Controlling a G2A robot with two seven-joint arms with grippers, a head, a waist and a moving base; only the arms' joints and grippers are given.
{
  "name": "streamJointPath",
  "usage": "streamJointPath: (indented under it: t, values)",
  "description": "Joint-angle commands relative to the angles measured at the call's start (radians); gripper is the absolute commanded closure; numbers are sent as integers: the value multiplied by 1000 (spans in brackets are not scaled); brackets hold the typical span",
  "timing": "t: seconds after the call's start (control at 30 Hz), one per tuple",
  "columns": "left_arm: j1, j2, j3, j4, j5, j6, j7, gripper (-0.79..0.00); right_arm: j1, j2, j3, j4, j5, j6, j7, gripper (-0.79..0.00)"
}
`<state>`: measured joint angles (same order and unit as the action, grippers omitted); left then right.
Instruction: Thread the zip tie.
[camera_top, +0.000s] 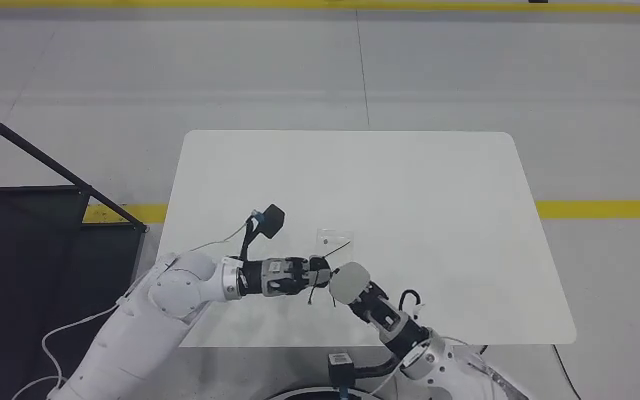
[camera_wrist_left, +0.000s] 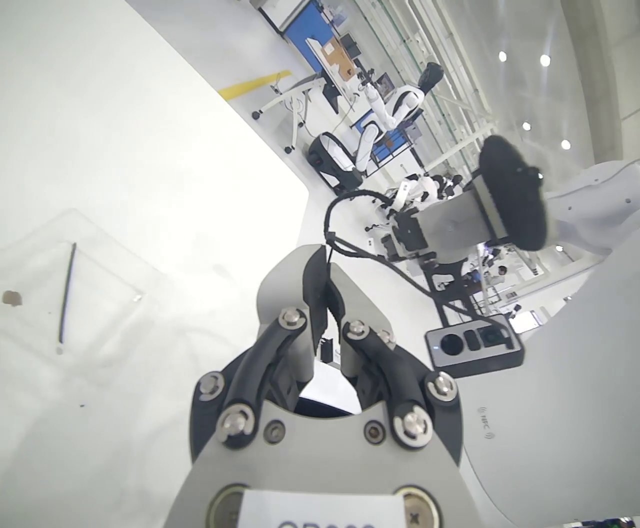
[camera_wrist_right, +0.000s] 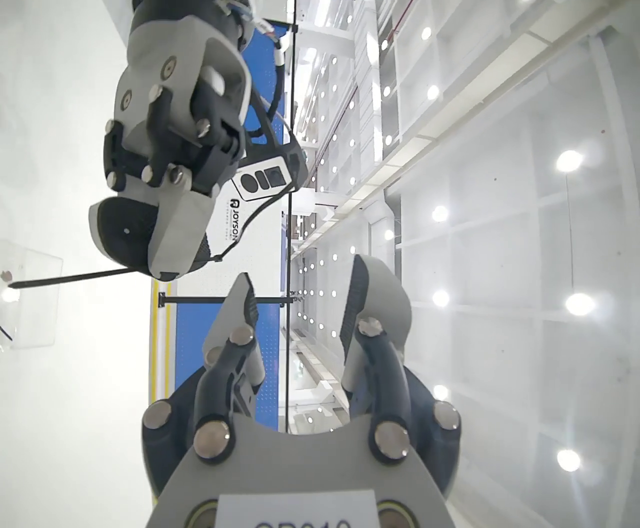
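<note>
Left gripper (camera_wrist_left: 325, 272): clamped on your zip tie (camera_wrist_right: 70, 277) above the table's (camera_top: 450, 200) near side; pinched part hidden.
Right gripper (camera_wrist_right: 302, 280): jaws apart, empty, just beside it.
Tray (camera_wrist_left: 100, 280): second tie (camera_wrist_left: 66, 292) inside.

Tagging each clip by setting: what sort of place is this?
Probably a large robotics lab or hall: another white robot among workstations, rows of high ceiling lights, and a yellow floor line beside the table.
</note>
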<state>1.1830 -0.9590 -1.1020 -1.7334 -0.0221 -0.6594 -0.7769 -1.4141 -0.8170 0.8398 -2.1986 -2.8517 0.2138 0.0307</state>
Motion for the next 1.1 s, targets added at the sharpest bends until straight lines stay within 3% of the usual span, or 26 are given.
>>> streamJointPath:
  t: [0.0, 0.03, 0.07, 0.3, 0.83, 0.9, 0.93, 0.97, 1.07]
  values:
    - [14, 0, -8, -16, 51, -9, 41, 0, -6, 2, 24, 8, 115, 31, -90, -643]
    - [21, 0, -13, -23, 74, -13, 60, 0, -7, 4, 38, 16, 169, 41, -132, -742]
    - [27, -1, -19, -31, 97, -16, 78, 0, -8, 5, 51, 25, 219, 43, -175, -785]
    - [82, -1, -53, -98, 282, -25, 213, 0, -12, 13, 130, 69, 476, 12, -437, -785]
    - [115, -4, -61, -122, 369, -35, 276, 0, -18, 9, 157, 74, 502, -33, -452, -776]
    - [115, -4, -61, -122, 369, -35, 276, 0, -16, 7, 162, 80, 517, -40, -471, -536]
    - [115, -4, -61, -122, 369, -35, 276, 0, -16, 6, 164, 84, 518, -44, -474, -477]
    - [115, -4, -61, -122, 369, -35, 276, 0, -16, 5, 164, 86, 518, -56, -477, -336]
    - [115, -4, -61, -122, 369, -35, 276, 0, -9, 1, 163, 87, 514, -104, -483, -296]
